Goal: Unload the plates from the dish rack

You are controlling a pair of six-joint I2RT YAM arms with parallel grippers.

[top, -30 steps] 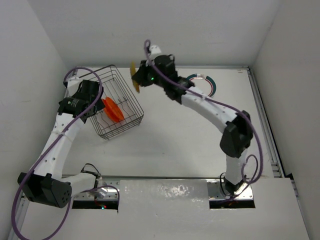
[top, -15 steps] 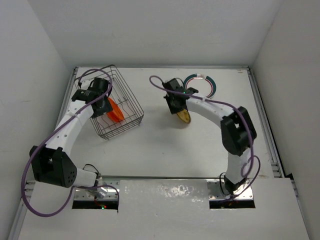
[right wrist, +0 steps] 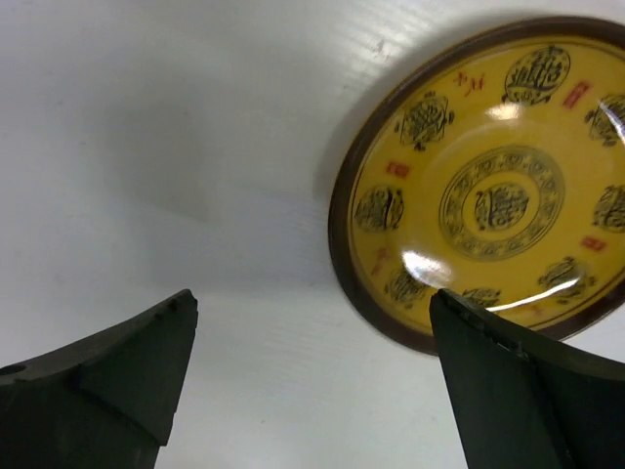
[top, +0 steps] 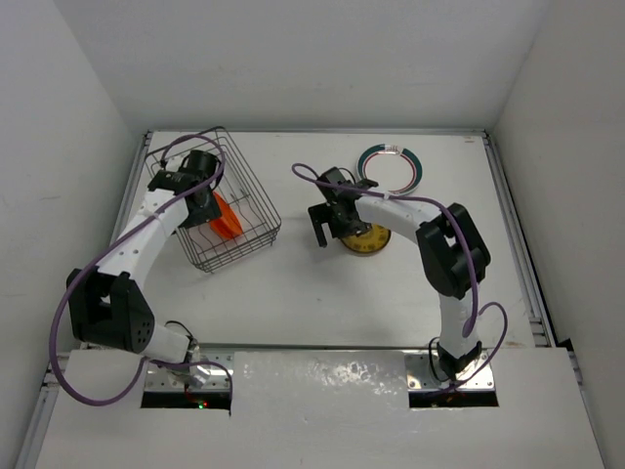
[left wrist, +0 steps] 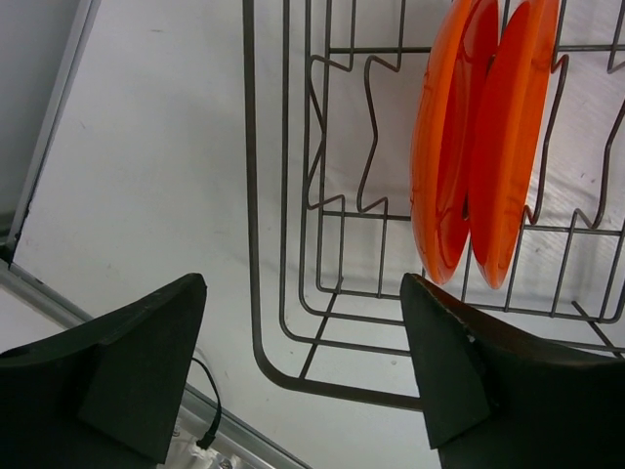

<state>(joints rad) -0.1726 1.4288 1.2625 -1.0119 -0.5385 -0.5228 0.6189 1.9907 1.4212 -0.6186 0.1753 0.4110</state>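
Two orange-red plates (left wrist: 449, 166) upright in black wire rack (left wrist: 248, 195) — yellow plate (right wrist: 488, 186) flat.

Yellow plate (right wrist: 488, 205): dark-brown rim, black medallions, small red marks. Two plain orange-red plates (left wrist: 444, 176) in black wire dish rack (left wrist: 248, 195). White plate (top: 391, 169), teal-and-pink rim. White counter (top: 322, 293).

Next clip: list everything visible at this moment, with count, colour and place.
dish rack: one, black wire, far left of the table
orange plates: two, orange-red, standing on edge side by side in the rack
yellow plate: one, yellow, patterned, dark rim, flat on the table near its middle
teal-rimmed plate: one, white with teal-and-pink rim, flat at the far side
table: one, white
left gripper: one, black, open and empty, over the rack
right gripper: one, black, open and empty, beside the yellow plate
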